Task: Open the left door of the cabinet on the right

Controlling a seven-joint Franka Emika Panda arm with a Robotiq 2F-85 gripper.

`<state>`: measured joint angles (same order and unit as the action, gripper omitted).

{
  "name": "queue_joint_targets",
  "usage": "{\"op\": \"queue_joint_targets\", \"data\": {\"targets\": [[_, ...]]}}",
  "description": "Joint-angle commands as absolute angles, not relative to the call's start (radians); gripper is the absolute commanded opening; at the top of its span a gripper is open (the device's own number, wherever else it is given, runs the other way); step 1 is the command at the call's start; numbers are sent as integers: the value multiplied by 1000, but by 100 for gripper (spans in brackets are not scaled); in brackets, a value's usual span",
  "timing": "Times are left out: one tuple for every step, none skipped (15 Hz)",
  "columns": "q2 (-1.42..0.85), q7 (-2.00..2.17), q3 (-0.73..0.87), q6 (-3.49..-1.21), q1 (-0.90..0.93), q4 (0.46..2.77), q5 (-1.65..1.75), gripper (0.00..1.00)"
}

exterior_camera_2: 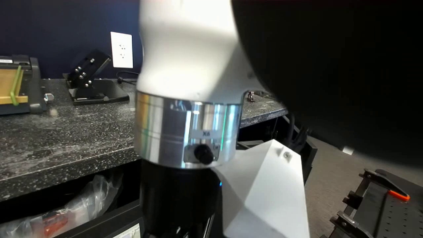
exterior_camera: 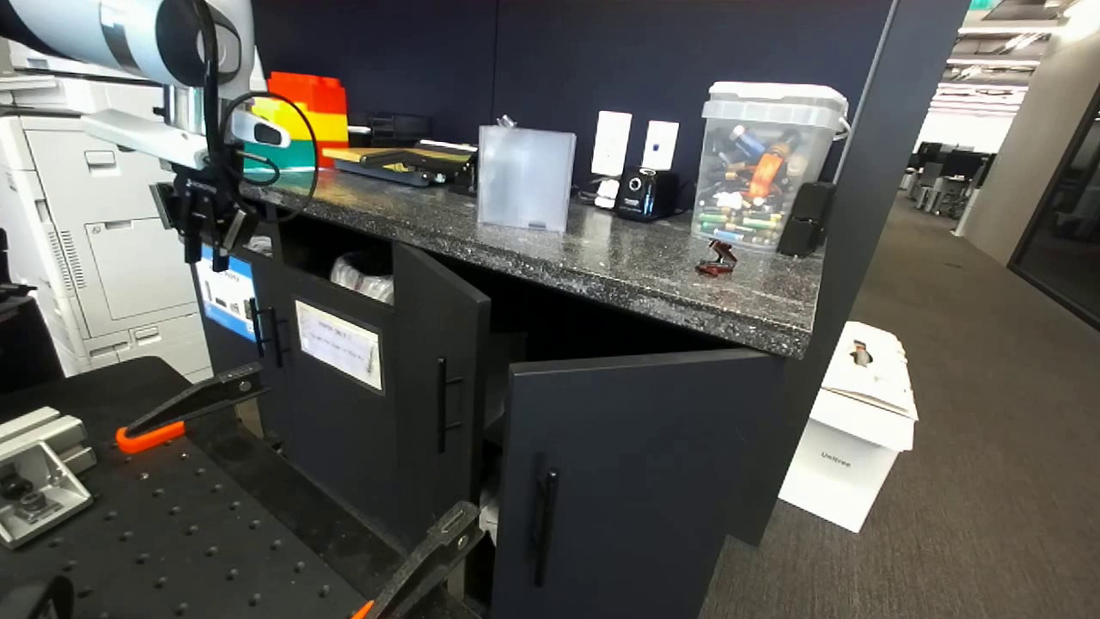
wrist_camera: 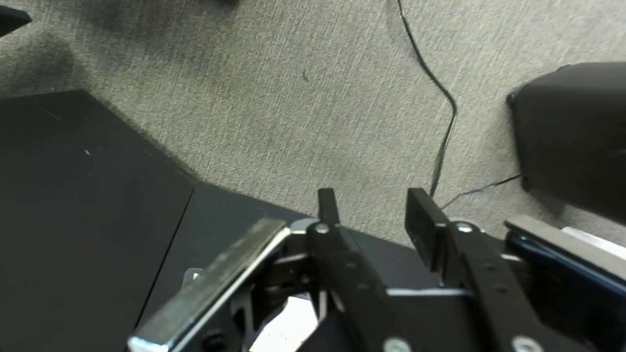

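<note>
L door (exterior_camera: 418, 352) of cabinet (exterior_camera: 571, 322) ajar under counter (exterior_camera: 606, 249); R door (exterior_camera: 644, 473) too, nearer counter's R end in an exterior view. Gripper (wrist_camera: 372, 203) hangs in front of counter, jaws spread w/ gap btwn. Plastic tub (exterior_camera: 773, 107) atop counter, nr R end.

Speckled grey granite countertop (exterior_camera: 632, 266), both exterior views. Directly on it, from the far end: red, yellow and green block stack (exterior_camera: 331, 125); flat yellow-and-black device (exterior_camera: 402, 162); angled black device (exterior_camera_2: 87, 77); upright frosted holder (exterior_camera: 526, 179); small black appliance (exterior_camera: 646, 194) at the rear; translucent tub (exterior_camera: 765, 168); black upright object (exterior_camera: 805, 220) just beside the tub; small dark-red item (exterior_camera: 717, 259) in front.
</note>
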<state>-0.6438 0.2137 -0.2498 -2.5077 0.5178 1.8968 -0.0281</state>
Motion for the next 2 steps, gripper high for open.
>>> {"op": "queue_joint_targets", "data": {"targets": [[-641,199,-269,-2487,497,1888,-30,49],[-641,188,-274,-2485,487,1888,-32,53]]}}
